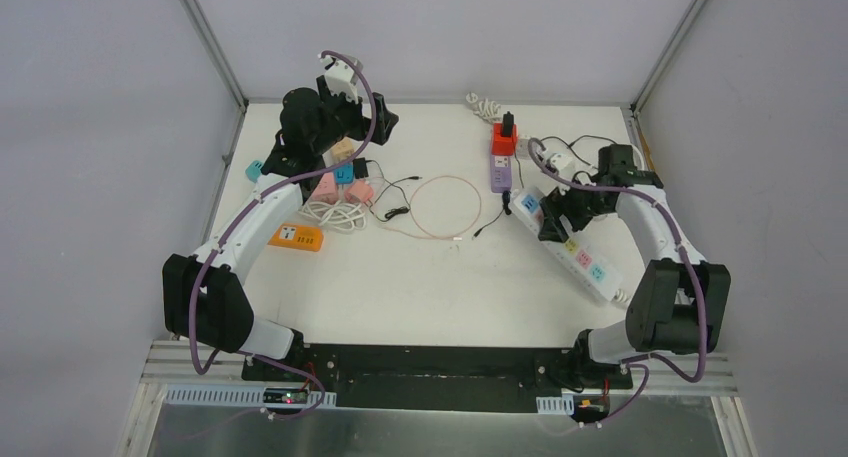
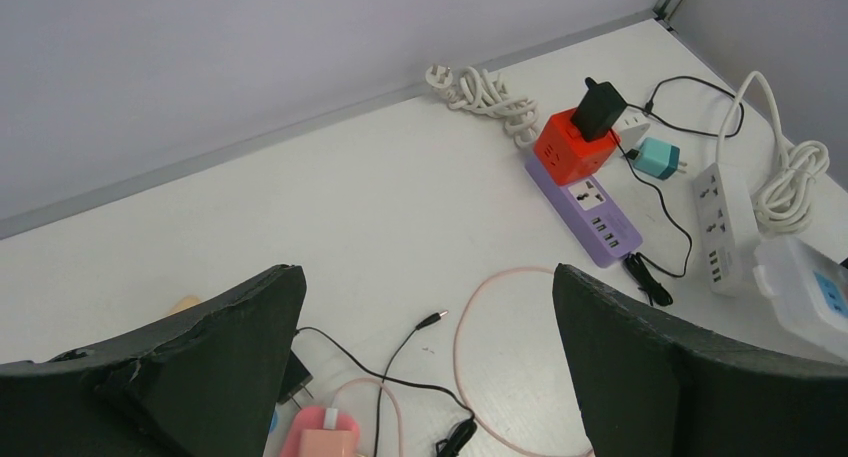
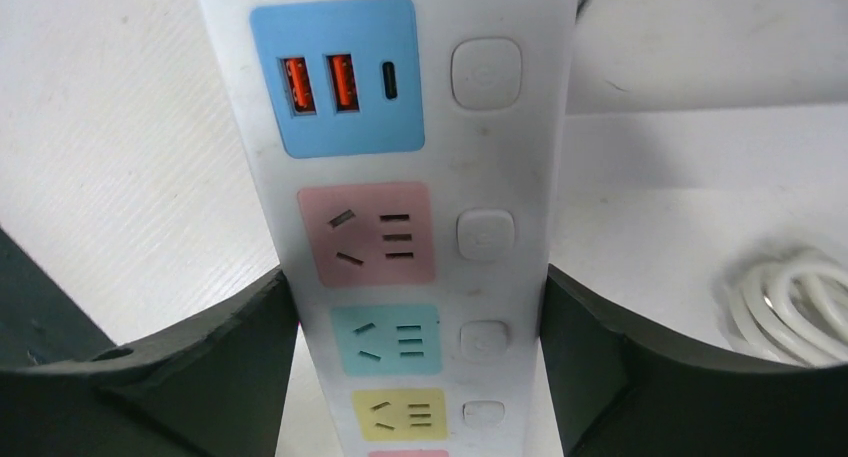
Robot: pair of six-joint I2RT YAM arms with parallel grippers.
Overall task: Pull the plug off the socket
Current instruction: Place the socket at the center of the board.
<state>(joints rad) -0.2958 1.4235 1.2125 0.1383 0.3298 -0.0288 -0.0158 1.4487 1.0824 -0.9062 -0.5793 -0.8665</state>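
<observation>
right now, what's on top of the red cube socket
A black plug sits pushed into the top face of the red cube socket. Its prongs and the outlet beneath it are covered.

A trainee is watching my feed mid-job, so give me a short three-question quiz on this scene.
1. True or false: the black plug sits in the red cube socket.
2. What does the right gripper straddle? A: white power strip; B: purple strip; C: orange socket.
3. Fill in: the left gripper is ___ and holds nothing.
Key: 1 true; 2 A; 3 open.
</observation>
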